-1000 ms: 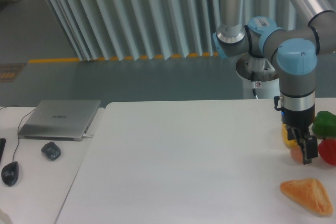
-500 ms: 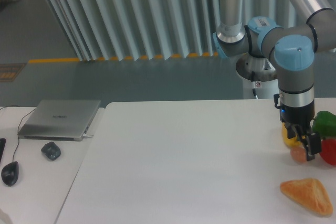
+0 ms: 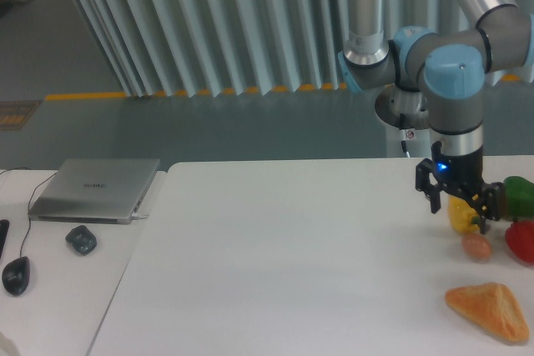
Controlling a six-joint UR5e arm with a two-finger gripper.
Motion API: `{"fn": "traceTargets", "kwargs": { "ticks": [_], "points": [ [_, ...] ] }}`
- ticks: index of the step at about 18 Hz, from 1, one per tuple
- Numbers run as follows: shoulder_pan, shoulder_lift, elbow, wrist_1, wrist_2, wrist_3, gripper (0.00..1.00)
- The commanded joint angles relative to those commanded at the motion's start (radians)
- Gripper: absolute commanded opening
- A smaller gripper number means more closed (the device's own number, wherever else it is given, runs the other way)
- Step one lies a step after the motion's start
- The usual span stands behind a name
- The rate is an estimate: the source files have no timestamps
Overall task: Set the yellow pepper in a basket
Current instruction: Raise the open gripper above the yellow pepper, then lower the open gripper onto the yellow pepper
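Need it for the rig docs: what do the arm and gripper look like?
The arm has silver-grey metal tubes and light blue joint caps. A black wrist section shows a small blue light. The gripper is black, with two short black fingers. A thin cable hangs behind the arm.

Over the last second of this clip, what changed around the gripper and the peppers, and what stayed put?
The gripper shifted slightly left, its wrist turning, and now straddles the yellow pepper; whether it has clamped is unclear. It no longer covers the small orange-pink item. The yellow pepper, green pepper, red pepper, bread wedge, laptop and mice look unmoved.
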Motion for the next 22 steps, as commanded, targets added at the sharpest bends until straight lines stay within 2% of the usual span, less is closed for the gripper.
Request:
{"fn": "traceTargets", "kwargs": {
  "ticks": [2, 6, 11, 14, 15, 22],
  "points": [
    [0.000, 0.005, -0.008, -0.009, 0.009, -0.059, 1.00],
    [0.020, 0.047, -0.095, 0.000, 0.008, -0.147, 1.00],
    [0.044, 0.080, -0.146, 0.002, 0.011, -0.315, 1.00],
    [0.058, 0.107, -0.195, 0.002, 0.021, -0.329, 1.00],
    [0.069, 0.121, -0.228, 0.005, 0.024, -0.330, 1.00],
    [0.113, 0.120, -0.255, 0.006, 0.021, -0.381, 1.00]
  ]
}}
